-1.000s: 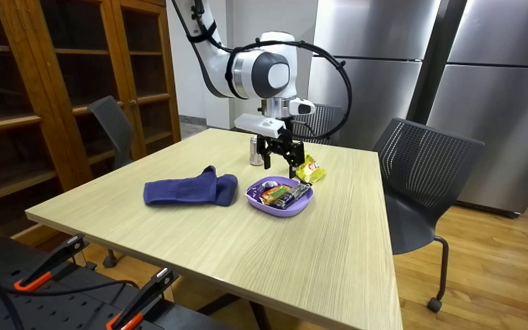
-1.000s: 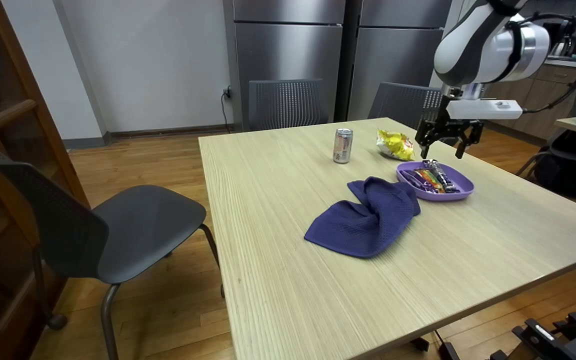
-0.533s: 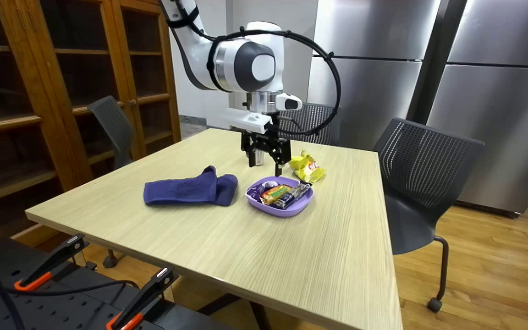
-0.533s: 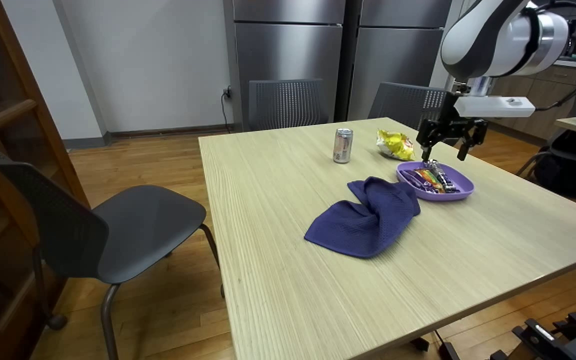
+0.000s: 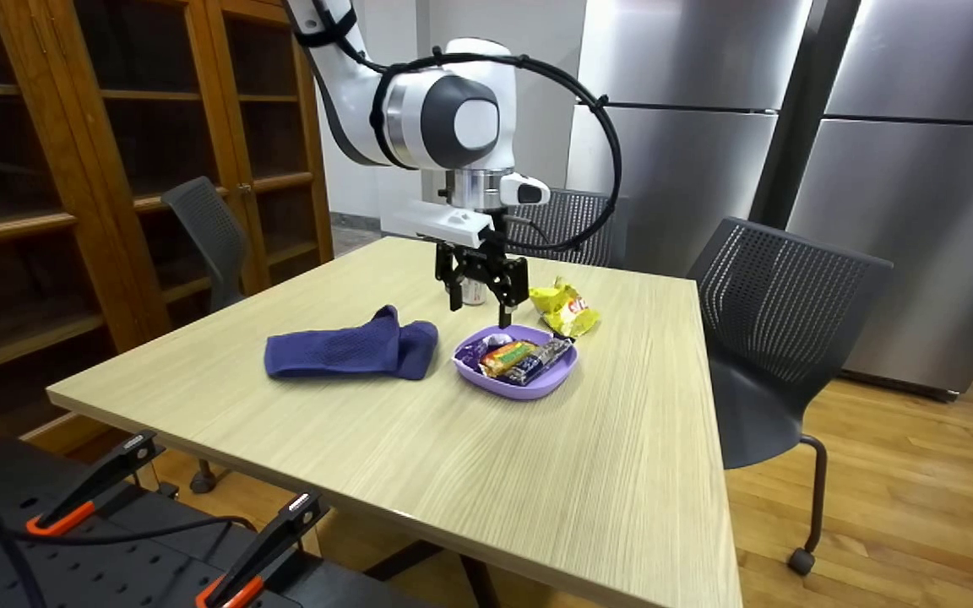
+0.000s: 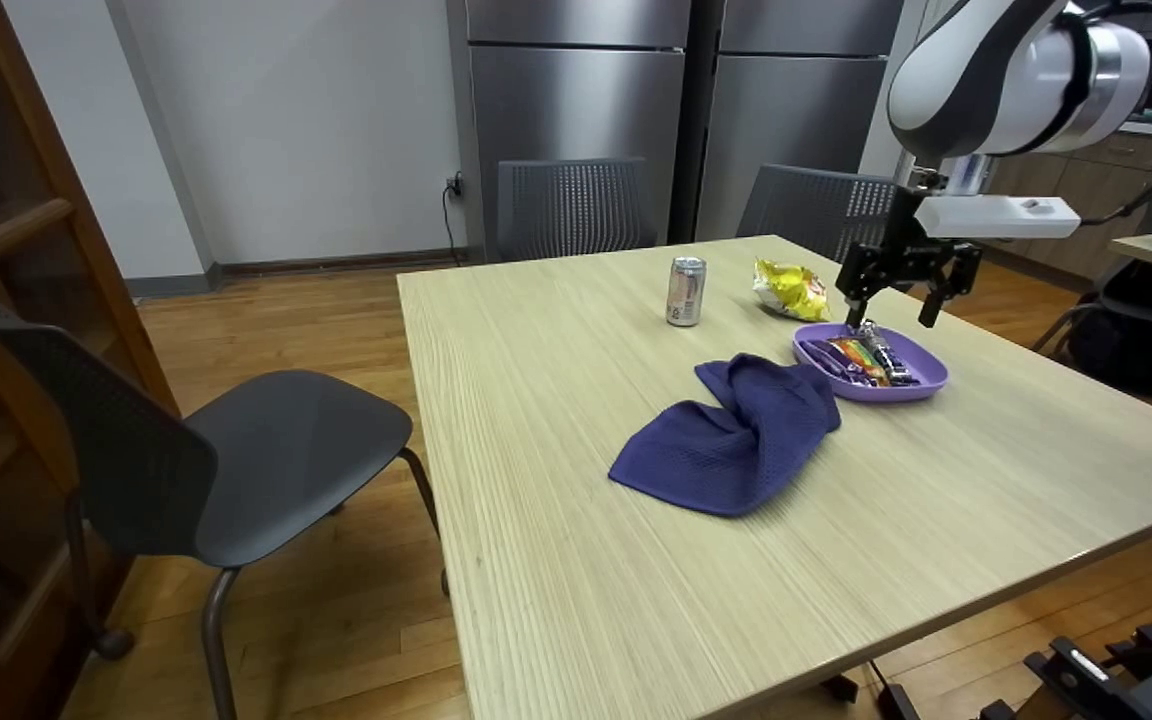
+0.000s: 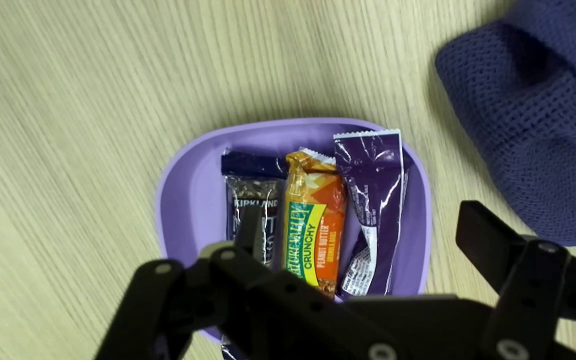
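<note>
Your tool (image 6: 893, 315) hangs empty, fingers (image 7: 488, 242) spread apart, near the purple tray (image 7: 190, 200), whose raised rim (image 7: 288, 122) likely keeps the wrapped bars (image 7: 313, 225) from sliding onto the counter (image 6: 556, 450).

Break room; steel fridges (image 5: 681, 169); mesh-back chairs (image 5: 778, 321)

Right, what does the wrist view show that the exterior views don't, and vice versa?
Only the wrist view: readable print, NATURE VALLEY on the orange bar and KIRKLAND on the dark bar.
Only the exterior views: the silver can, yellow bag, dark chairs and steel refrigerators.
Shared: the purple tray with both bars and a purple packet, the blue cloth, the table and the open gripper.
</note>
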Robot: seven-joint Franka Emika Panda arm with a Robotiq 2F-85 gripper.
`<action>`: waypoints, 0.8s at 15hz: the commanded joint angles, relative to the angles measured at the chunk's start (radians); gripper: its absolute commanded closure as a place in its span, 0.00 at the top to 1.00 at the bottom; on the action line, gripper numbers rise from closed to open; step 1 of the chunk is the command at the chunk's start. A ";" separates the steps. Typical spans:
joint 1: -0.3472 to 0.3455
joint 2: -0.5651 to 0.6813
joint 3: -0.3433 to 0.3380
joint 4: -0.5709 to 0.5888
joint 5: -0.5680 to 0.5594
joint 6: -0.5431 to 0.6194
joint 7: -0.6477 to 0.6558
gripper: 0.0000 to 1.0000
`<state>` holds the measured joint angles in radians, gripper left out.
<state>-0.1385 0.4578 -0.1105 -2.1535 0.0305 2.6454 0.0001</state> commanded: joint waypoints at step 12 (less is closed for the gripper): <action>-0.030 0.031 0.049 0.035 0.023 -0.003 -0.093 1.00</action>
<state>-0.1405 0.4820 -0.1000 -2.1351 0.0323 2.6454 -0.0302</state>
